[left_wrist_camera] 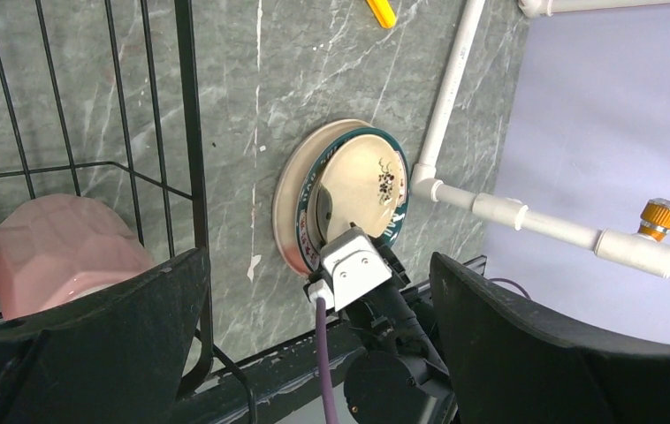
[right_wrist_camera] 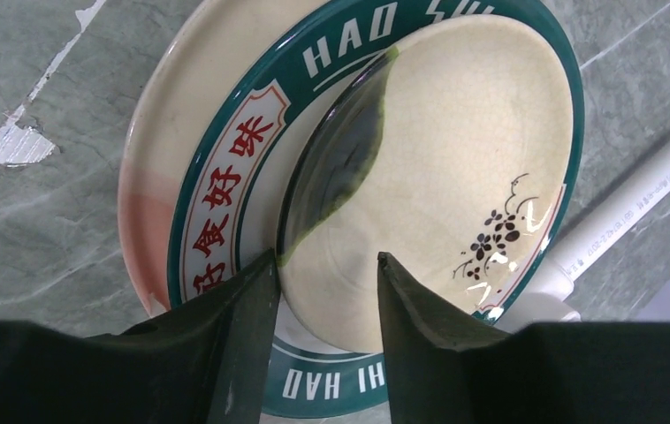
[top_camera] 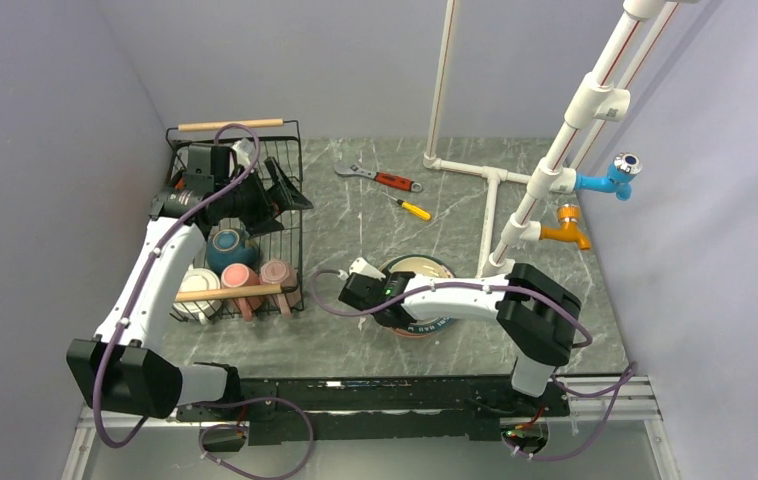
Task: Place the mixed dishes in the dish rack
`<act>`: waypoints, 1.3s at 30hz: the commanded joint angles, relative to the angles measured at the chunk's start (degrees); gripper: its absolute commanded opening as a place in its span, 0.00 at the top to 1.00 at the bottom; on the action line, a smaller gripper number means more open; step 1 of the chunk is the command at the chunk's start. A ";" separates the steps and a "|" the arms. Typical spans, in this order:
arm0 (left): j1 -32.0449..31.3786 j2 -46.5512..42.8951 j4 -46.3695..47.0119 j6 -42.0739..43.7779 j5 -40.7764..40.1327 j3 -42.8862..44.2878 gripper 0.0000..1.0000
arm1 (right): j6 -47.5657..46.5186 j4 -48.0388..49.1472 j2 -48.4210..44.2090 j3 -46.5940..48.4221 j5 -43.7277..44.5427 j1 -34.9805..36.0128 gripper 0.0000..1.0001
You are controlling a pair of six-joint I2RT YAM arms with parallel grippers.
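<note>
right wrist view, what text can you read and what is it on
"HAO S", cut by the frame edge: far rim of the lettered-rim plate.
"食好味", a fourth character half hidden: red-edged panel on its left rim.
Near-rim letters: partly hidden, "HI HAO" readable.
Small print: along the white pipe.

Near rim of the bowl (right_wrist_camera: 455, 132) is hidden behind the right fingers (right_wrist_camera: 234, 353), the lettered-rim plate's near edge shows in frame between them, and finger-to-rim contact cannot be told.
</note>
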 commanded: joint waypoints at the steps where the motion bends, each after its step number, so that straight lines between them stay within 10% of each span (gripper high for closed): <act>1: -0.26 0.89 0.61 0.12 1.25 2.46 0.01 | 0.93 1.48 0.32 -0.65 1.27 0.38 0.59; 10: -0.31 2.06 1.14 0.39 1.99 2.86 0.01 | 0.02 2.38 0.47 -0.18 -0.33 -0.04 1.00; 39: -5.83 11.01 8.30 -8.05 16.35 -0.52 0.01 | -0.46 6.60 -24.66 0.98 -13.01 -3.22 1.00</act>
